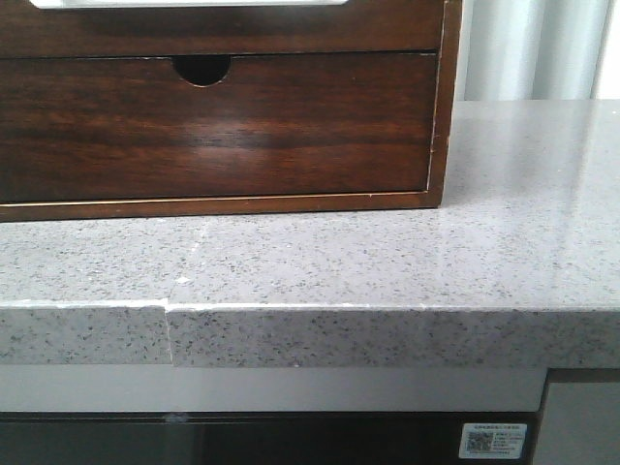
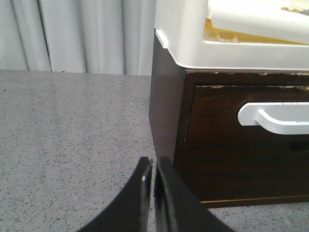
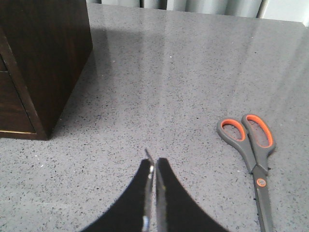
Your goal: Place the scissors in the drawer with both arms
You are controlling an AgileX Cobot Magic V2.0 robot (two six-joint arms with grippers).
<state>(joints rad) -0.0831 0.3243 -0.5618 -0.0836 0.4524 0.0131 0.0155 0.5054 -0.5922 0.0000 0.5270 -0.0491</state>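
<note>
The scissors (image 3: 254, 157), grey with orange-lined handle loops, lie flat on the speckled grey counter in the right wrist view, apart from my right gripper (image 3: 154, 162), which is shut and empty. My left gripper (image 2: 153, 162) is shut and empty, close to the corner of the dark-brown cabinet (image 2: 166, 106). A dark-brown drawer front (image 2: 227, 154) with a pale rounded shape (image 2: 275, 118) faces it. In the front view only a strip of that drawer (image 1: 223, 29) shows at the top, closed. Neither gripper shows in the front view.
A lower drawer front with a small half-moon notch (image 1: 201, 68) fills the cabinet in the front view. A white tray (image 2: 193, 34) sits on top of the cabinet. The counter's front edge (image 1: 310, 334) is near. Pale curtains (image 2: 77, 34) hang behind.
</note>
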